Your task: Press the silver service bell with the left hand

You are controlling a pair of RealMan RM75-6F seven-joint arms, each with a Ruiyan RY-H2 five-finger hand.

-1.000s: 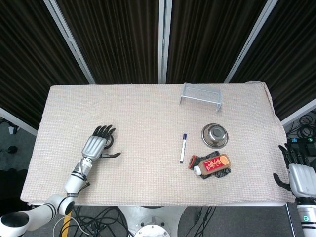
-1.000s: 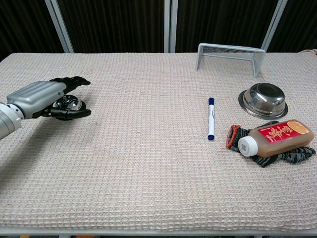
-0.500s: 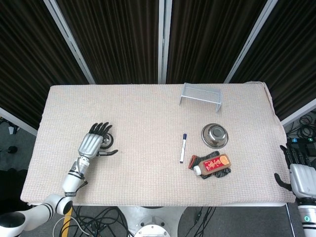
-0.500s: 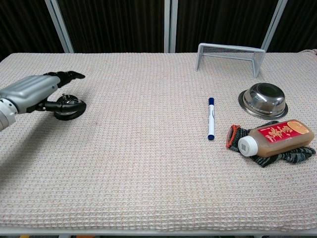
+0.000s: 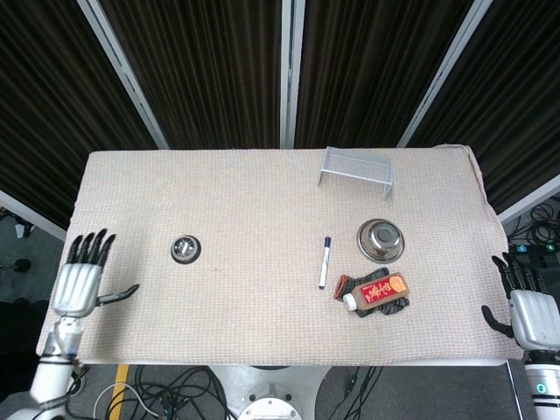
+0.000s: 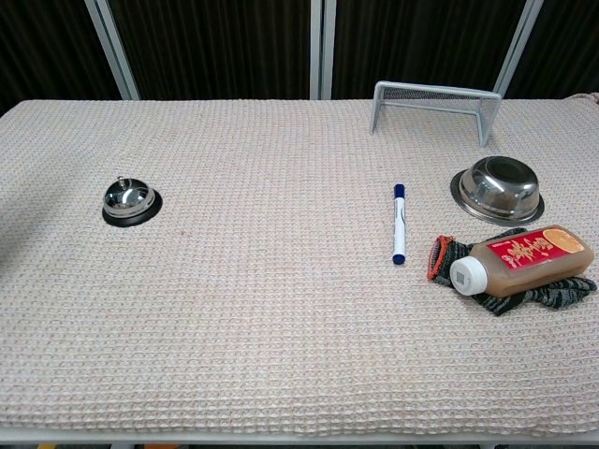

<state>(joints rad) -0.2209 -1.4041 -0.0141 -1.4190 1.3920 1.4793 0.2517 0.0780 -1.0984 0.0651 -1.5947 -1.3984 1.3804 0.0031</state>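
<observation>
The silver service bell (image 5: pixel 185 249) (image 6: pixel 130 199) stands on its black base on the left part of the cloth-covered table (image 5: pixel 262 201), with nothing touching it. My left hand (image 5: pixel 81 283) hovers at the table's left edge, well to the left of the bell, fingers spread and empty. It does not show in the chest view. My right hand (image 5: pixel 528 308) sits off the table's right front corner, fingers apart, holding nothing.
A blue-capped marker (image 5: pixel 324 262) lies mid-table. To its right are a steel bowl (image 5: pixel 381 240), a brown bottle (image 5: pixel 378 292) lying on a dark glove (image 6: pixel 543 292), and a wire mesh rack (image 5: pixel 356 168) at the back.
My left hand has lifted off the bell and pulled back left to the table's edge, leaving the bell uncovered. The right hand has stayed put.
</observation>
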